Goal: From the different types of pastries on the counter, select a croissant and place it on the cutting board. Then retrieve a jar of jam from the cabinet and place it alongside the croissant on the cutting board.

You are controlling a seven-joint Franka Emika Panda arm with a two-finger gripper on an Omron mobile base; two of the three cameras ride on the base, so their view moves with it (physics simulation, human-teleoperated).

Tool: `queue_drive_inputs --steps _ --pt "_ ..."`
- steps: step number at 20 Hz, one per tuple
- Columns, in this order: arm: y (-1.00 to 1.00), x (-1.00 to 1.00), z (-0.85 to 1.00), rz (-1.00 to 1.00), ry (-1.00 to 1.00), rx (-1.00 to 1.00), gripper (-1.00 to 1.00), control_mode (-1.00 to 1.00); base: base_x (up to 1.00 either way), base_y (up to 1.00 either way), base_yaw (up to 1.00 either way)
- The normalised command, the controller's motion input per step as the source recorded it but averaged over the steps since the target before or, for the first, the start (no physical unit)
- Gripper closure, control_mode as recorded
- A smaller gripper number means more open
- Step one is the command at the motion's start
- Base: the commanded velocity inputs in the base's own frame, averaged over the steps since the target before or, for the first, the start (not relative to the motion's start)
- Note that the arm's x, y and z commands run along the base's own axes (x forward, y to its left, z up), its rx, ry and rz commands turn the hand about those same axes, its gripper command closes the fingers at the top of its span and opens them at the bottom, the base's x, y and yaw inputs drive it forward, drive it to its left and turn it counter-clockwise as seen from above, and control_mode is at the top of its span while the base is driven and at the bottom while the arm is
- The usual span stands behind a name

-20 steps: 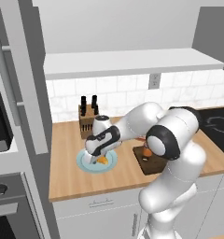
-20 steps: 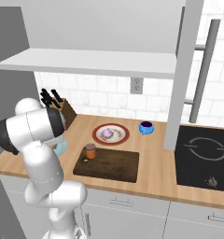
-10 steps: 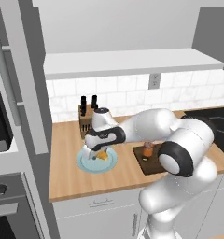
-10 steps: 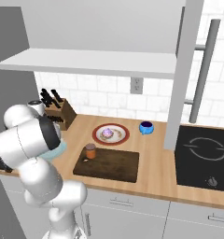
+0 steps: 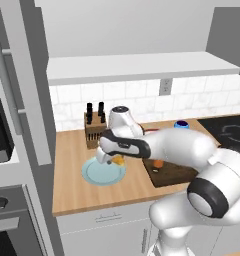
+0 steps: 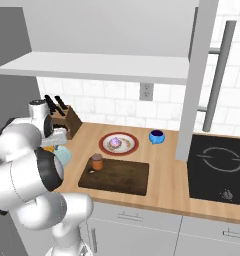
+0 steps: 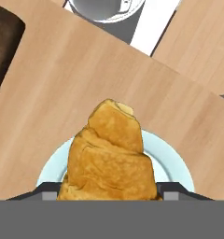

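Note:
The golden croissant [image 7: 109, 154] sits between my gripper's [image 7: 109, 192] fingertips, held just over a pale blue plate [image 7: 174, 161]. From the left base view the gripper [image 5: 110, 159] is shut on the croissant [image 5: 119, 160] above that plate [image 5: 103, 173], left of the dark cutting board [image 5: 173, 173]. The right base view shows the croissant [image 6: 48, 148] beside my arm. An orange-brown jar of jam [image 6: 97, 161] stands on the far left corner of the cutting board [image 6: 119, 177]. The pale cabinet [image 6: 102, 67] hangs above the counter [image 6: 162, 186]. A pink-frosted pastry [image 6: 116, 143] lies on a red-rimmed plate.
A knife block [image 5: 94, 129] stands at the wall behind the blue plate. A small blue bowl [image 6: 157, 136] sits right of the frosted pastry. A black hob [image 6: 219, 167] lies at the right. A tall grey column with bar handles [image 5: 29, 90] borders the counter's left end.
The arm has stretched out and its elbow has swung down to the right. The gripper, with the croissant between its fingers, has risen slightly over the blue plate.

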Motion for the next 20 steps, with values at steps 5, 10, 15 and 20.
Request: queue_drive_inputs --steps 5,10,15,20 --pt "-0.39 -0.15 0.66 -0.08 0.00 0.00 1.00 -1.00 0.00 0.00 0.00" --pt "-0.50 -0.18 0.59 -0.13 0.00 -0.04 1.00 -1.00 0.00 0.00 0.00" --pt "-0.54 -0.17 0.47 -0.12 0.00 -0.03 1.00 -1.00 0.00 0.00 0.00" --pt "-0.46 -0.27 0.67 -0.06 -0.03 -0.03 1.00 -1.00 0.00 0.00 0.00"
